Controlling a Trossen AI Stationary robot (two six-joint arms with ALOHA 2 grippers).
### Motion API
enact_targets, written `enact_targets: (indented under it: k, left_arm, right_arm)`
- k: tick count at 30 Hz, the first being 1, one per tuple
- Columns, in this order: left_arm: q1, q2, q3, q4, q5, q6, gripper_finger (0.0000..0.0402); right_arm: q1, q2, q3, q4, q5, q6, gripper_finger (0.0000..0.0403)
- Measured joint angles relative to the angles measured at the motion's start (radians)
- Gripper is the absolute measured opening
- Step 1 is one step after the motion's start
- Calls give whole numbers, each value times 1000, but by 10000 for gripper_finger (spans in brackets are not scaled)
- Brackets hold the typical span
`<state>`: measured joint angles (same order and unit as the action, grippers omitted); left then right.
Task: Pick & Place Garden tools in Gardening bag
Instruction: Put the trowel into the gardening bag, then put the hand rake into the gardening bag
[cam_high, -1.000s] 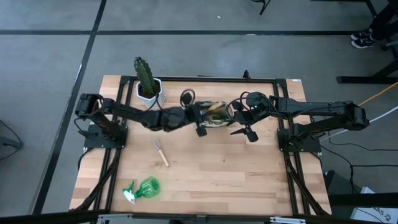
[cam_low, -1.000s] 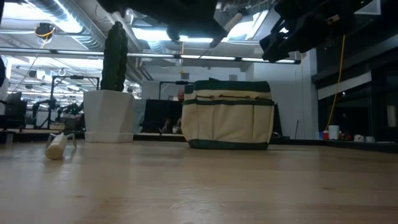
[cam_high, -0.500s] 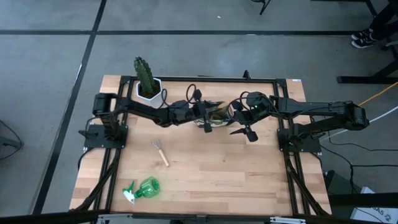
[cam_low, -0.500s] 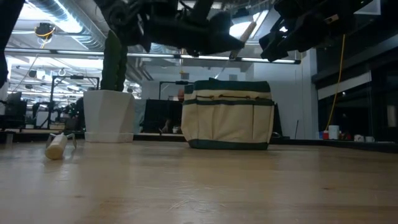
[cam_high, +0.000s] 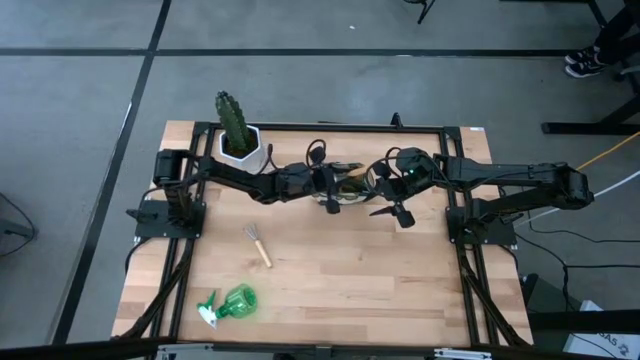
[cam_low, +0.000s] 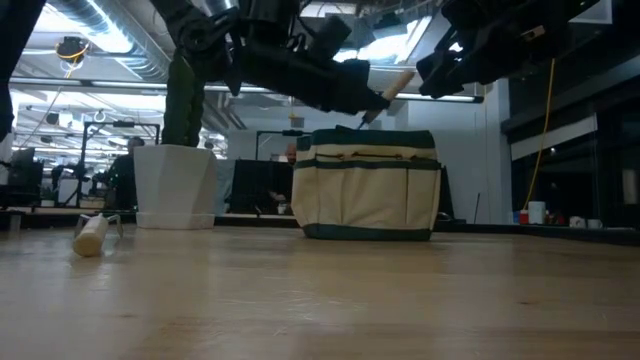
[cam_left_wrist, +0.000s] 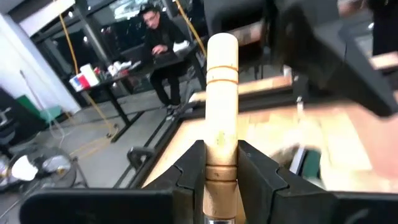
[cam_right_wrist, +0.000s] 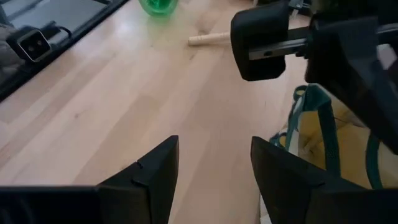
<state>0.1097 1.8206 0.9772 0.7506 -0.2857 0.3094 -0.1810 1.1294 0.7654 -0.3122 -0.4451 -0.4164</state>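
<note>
The left gripper (cam_left_wrist: 221, 168) clenches a stiff, light wooden-handled trowel (cam_left_wrist: 222, 93) mid-handle over the soft olive-and-cream bag (cam_low: 366, 185); the right gripper (cam_right_wrist: 214, 165) waits released.

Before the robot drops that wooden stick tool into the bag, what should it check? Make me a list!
1. Left gripper shut on the tool's handle: ok.
2. Tool over the bag: ok, its tip sits at the bag's top.
3. Bag upright: ok.
4. Right gripper open and holding nothing: ok.
5. Room left inside the bag: cannot tell.
6. Rake and spray bottle still to go: not ok.
</note>
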Motion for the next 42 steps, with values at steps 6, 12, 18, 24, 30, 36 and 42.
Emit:
enact_targets:
  k: [6, 12, 18, 24, 30, 36, 42]
  left_arm:
    - [4, 0, -11, -23, -12, -7, 68]
    - [4, -4, -11, -92, -12, 8, 87]
    - [5, -7, -11, -113, -53, 11, 97]
    - [5, -11, -11, -114, -133, 19, 104]
    - [5, -33, 20, -117, -120, 17, 136]
    - [-18, -109, 38, -232, -83, -12, 168]
    - [-75, -224, 38, -414, -82, -77, 175]
  right_arm:
    - [-3, 0, 0, -5, 8, -11, 201]
    - [-3, 0, 0, -5, 24, -18, 201]
    - [-3, 0, 0, -5, 126, -14, 202]
    - [-3, 0, 0, -5, 136, -11, 202]
    - [-3, 0, 0, 2, 138, -11, 202]
    - [-3, 0, 0, 4, 139, -11, 202]
    - [-3, 0, 0, 2, 139, -11, 202]
